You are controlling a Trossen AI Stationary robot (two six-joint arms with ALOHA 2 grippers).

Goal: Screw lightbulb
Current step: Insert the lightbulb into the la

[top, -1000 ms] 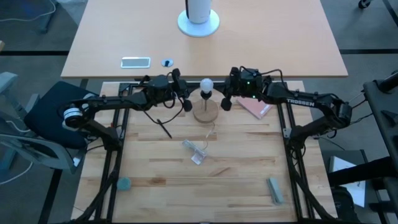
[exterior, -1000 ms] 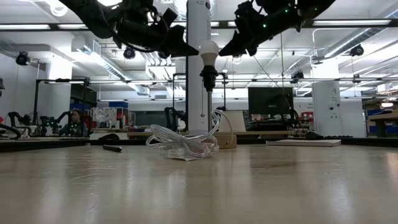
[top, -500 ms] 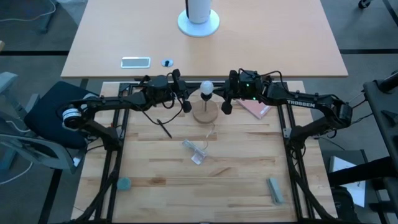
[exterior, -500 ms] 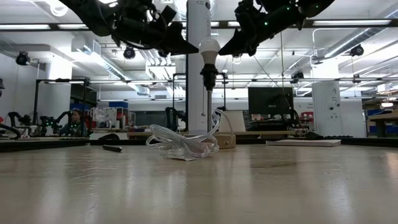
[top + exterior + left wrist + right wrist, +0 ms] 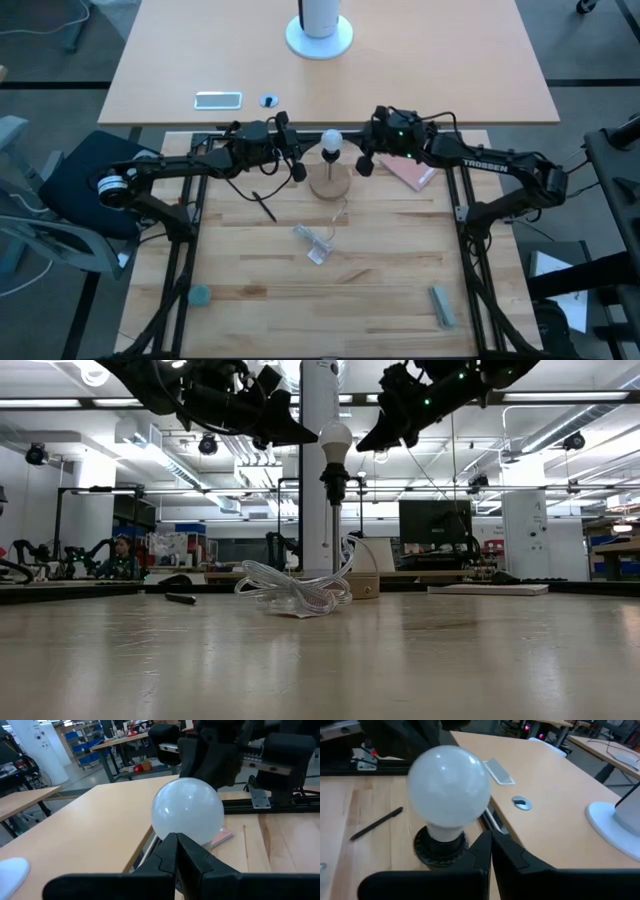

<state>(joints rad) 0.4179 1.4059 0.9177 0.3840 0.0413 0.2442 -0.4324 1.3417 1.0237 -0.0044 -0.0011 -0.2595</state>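
Wooden table (image 5: 380,270), lightbulb (image 5: 331,141) between left gripper (image 5: 297,166), right gripper (image 5: 365,160)

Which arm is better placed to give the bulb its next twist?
Hard to call: left gripper and right gripper flank the bulb about equally, both shut and clear of it. Right looks slightly nearer.
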